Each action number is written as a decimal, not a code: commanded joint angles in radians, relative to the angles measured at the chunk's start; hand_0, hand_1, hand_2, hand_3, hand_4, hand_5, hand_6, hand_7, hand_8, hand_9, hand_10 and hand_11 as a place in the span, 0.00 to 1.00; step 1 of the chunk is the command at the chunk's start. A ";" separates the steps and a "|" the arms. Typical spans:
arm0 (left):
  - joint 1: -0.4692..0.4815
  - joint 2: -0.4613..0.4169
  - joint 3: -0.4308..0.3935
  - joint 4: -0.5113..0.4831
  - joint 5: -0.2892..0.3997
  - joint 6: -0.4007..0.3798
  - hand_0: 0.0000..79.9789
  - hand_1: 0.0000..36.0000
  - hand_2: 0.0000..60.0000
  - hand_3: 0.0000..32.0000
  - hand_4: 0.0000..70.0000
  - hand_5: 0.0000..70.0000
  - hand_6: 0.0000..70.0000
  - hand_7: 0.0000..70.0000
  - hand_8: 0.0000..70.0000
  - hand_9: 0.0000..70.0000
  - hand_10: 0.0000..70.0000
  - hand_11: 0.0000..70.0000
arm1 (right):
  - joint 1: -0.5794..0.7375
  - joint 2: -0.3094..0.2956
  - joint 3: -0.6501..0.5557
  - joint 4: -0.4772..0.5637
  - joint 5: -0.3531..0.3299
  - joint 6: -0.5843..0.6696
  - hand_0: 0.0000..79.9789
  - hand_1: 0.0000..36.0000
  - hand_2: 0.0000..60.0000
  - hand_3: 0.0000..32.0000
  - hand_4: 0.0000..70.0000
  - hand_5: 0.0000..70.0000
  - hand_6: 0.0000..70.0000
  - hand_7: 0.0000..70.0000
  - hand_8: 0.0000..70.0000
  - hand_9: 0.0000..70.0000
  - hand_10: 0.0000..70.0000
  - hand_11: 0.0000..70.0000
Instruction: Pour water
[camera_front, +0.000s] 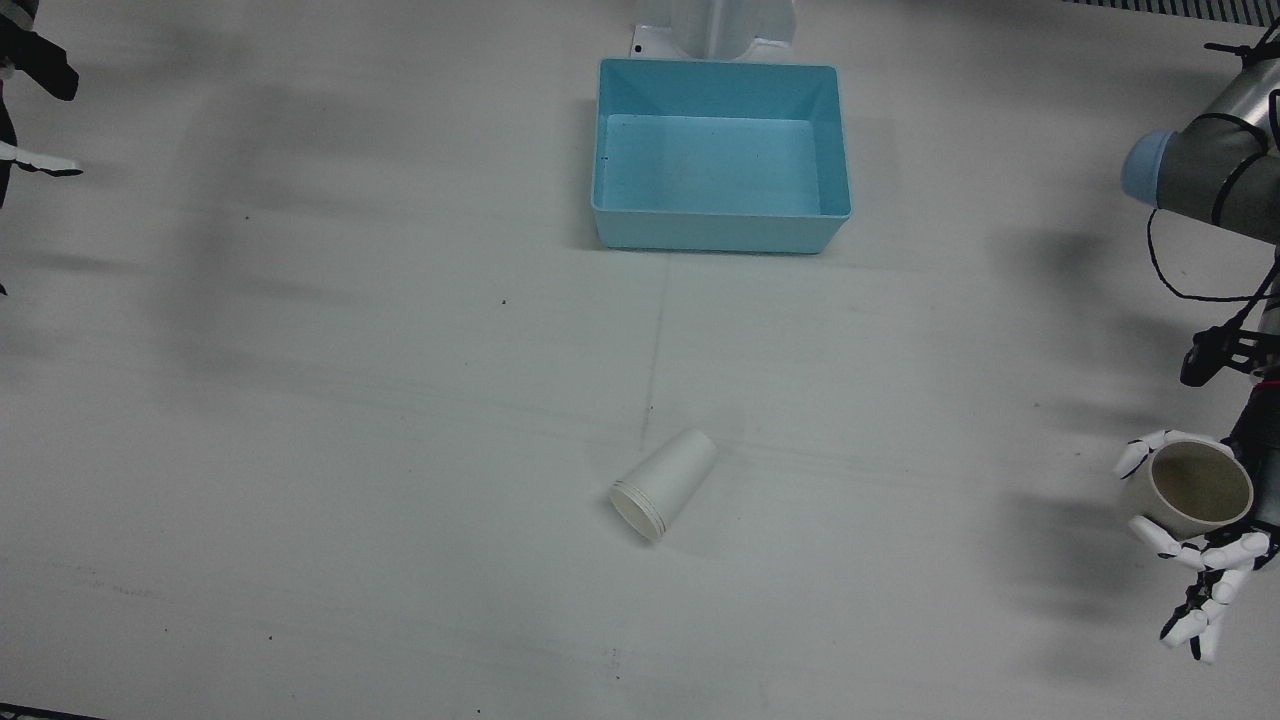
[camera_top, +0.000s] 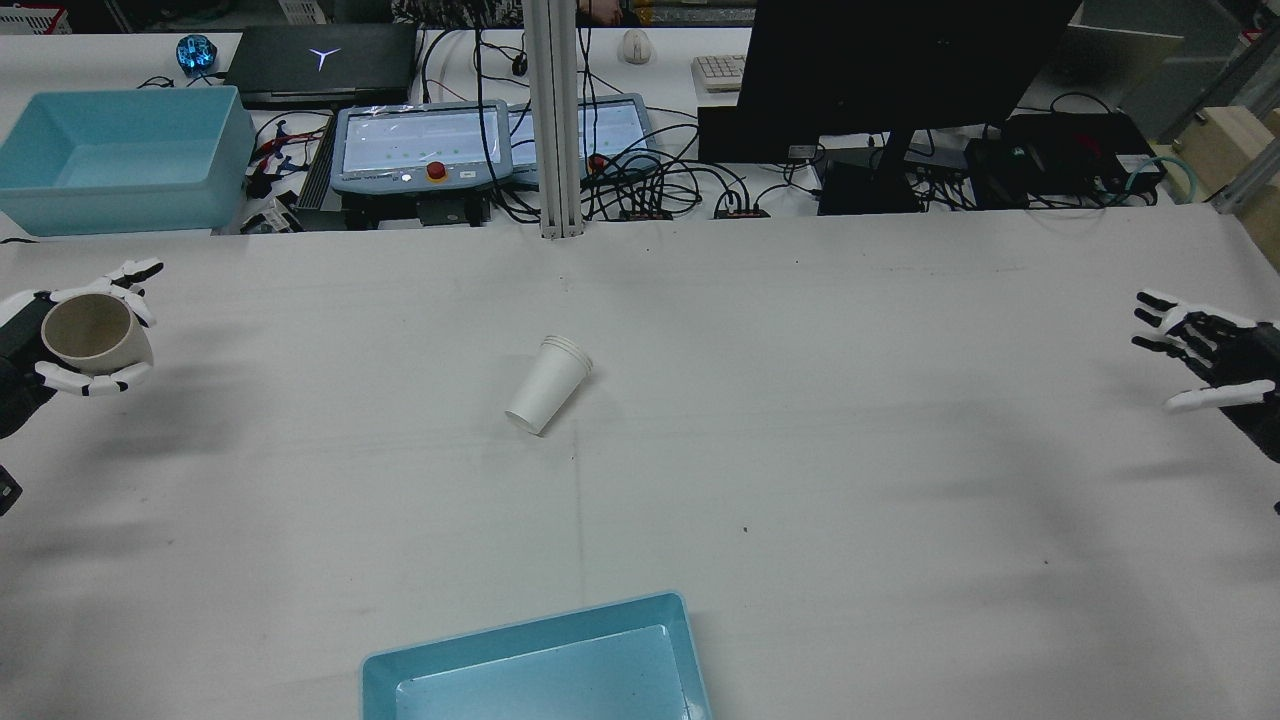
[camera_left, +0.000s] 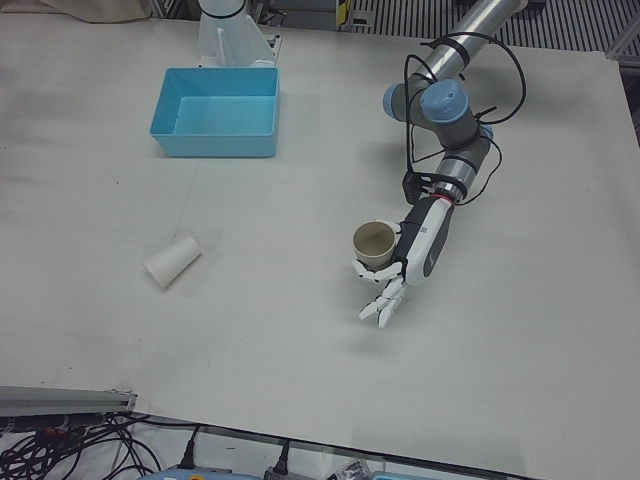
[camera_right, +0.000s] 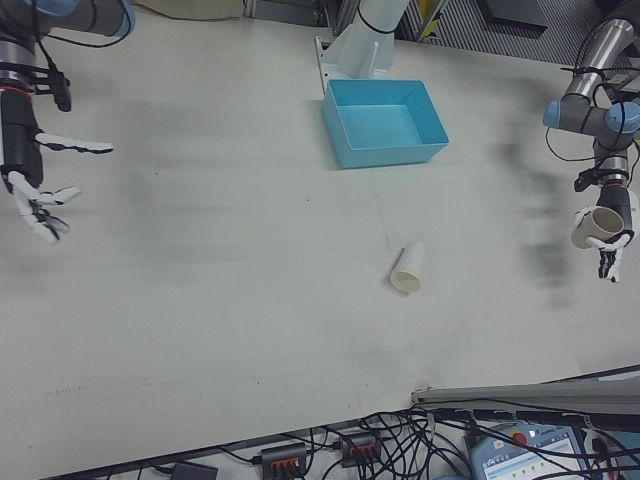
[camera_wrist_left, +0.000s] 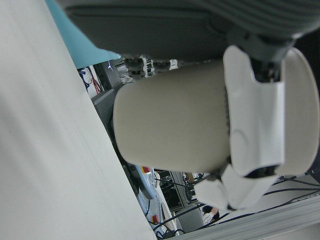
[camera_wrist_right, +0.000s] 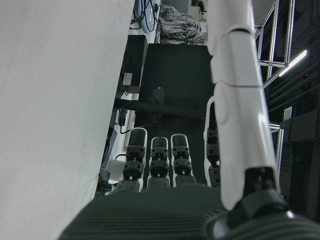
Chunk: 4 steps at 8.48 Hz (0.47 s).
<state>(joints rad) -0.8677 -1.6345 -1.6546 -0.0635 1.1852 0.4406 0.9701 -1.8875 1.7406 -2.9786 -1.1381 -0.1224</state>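
My left hand (camera_front: 1195, 545) is shut on a beige cup (camera_front: 1190, 490) and holds it upright above the table at one side. The hand (camera_top: 70, 340) and cup (camera_top: 92, 332) also show in the rear view, the left-front view (camera_left: 375, 244) and the left hand view (camera_wrist_left: 180, 122). A white paper cup (camera_front: 665, 483) lies on its side at the table's middle, also in the rear view (camera_top: 548, 384). A light blue bin (camera_front: 718, 155) stands on the robot's side of it. My right hand (camera_top: 1205, 350) is open and empty at the opposite edge, fingers spread.
A second blue bin (camera_top: 120, 155), a laptop, control pendants (camera_top: 425, 150), a monitor and cables sit on the bench beyond the table. A metal post (camera_top: 555, 115) stands at the table's far edge in the rear view.
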 joint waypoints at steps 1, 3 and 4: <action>-0.005 0.030 0.137 -0.158 -0.001 0.000 0.73 0.94 1.00 0.00 0.69 1.00 0.19 0.18 0.08 0.04 0.07 0.13 | 0.498 0.096 -0.222 0.195 -0.433 -0.131 0.84 0.59 0.06 0.00 0.85 0.67 0.30 0.30 0.25 0.24 0.23 0.35; -0.020 0.158 0.173 -0.261 -0.009 0.004 0.74 0.86 0.89 0.00 0.66 1.00 0.18 0.18 0.08 0.04 0.06 0.12 | 0.498 0.106 -0.227 0.210 -0.433 -0.129 0.83 0.58 0.06 0.00 0.86 0.64 0.30 0.30 0.24 0.24 0.23 0.36; -0.037 0.174 0.241 -0.318 -0.009 0.006 0.75 0.75 0.61 0.00 0.66 1.00 0.18 0.18 0.09 0.04 0.06 0.11 | 0.498 0.110 -0.217 0.211 -0.433 -0.128 0.85 0.59 0.06 0.00 0.88 0.65 0.31 0.30 0.24 0.23 0.23 0.35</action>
<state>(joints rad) -0.8787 -1.5361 -1.5083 -0.2690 1.1809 0.4429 1.4510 -1.7906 1.5239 -2.7827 -1.5595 -0.2478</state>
